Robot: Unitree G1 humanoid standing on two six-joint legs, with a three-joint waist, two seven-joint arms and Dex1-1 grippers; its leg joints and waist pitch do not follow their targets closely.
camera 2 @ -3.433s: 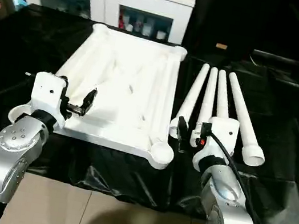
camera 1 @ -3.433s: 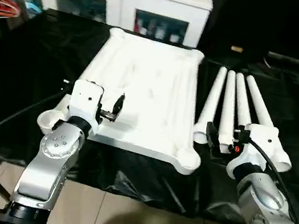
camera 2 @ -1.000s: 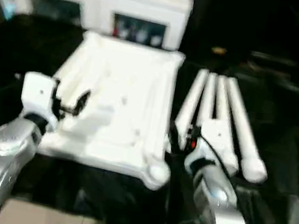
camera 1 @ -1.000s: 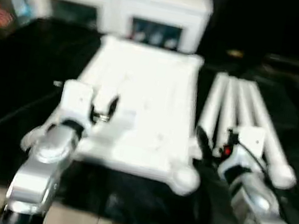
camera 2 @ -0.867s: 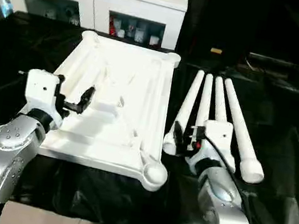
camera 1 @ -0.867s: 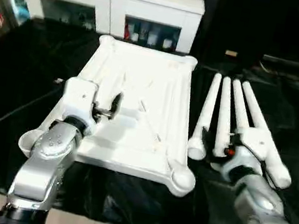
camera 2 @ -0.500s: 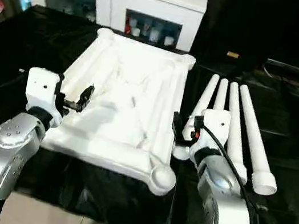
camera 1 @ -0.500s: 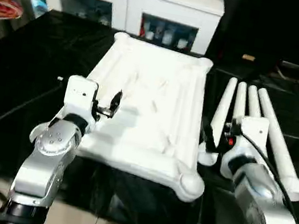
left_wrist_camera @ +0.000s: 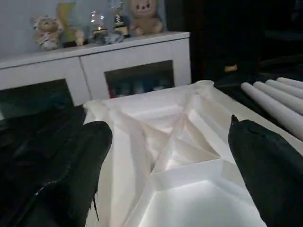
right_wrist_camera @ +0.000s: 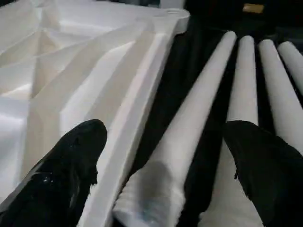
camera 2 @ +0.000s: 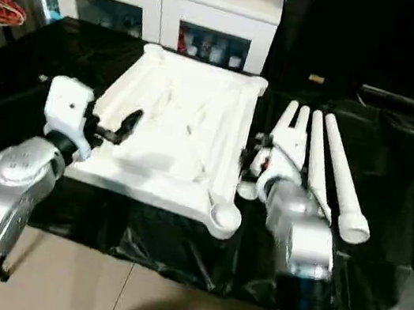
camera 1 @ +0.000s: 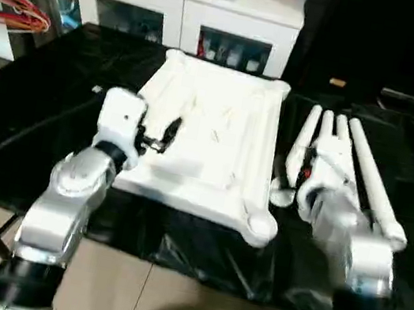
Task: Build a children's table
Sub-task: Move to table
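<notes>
The white table top (camera 1: 209, 143) is lying upside down on the bench (camera 1: 28, 123), which is draped in glossy black sheeting, with its ribbed underside facing up and a rounded socket (camera 1: 258, 227) sitting at the corner nearest the bench's front edge. The four legs (camera 2: 314, 162) are lying side by side just beside the top, toward the bench's right edge, with their thick threaded ends pointing at the front edge. The left gripper (camera 1: 158, 134) is hovering over the front left part of the top with its fingers spread wide and nothing between them. The right gripper (right_wrist_camera: 161, 165) is hanging low over the thick end of the leg nearest the top (right_wrist_camera: 189, 142), its fingers likewise wide apart and straddling that leg without closing on it. Judging by the look of the plastic, the legs are probably light, stiff and smooth, so a tapered shaft may be sliding in the grip; taking hold near the thick end, just behind the threads, seems soundest. The top looks rigid but broad, best steadied by its raised rim. Behind the bench's far edge a white cabinet (camera 1: 185, 7) with glass doors is standing; no writing or brand is readable anywhere.
</notes>
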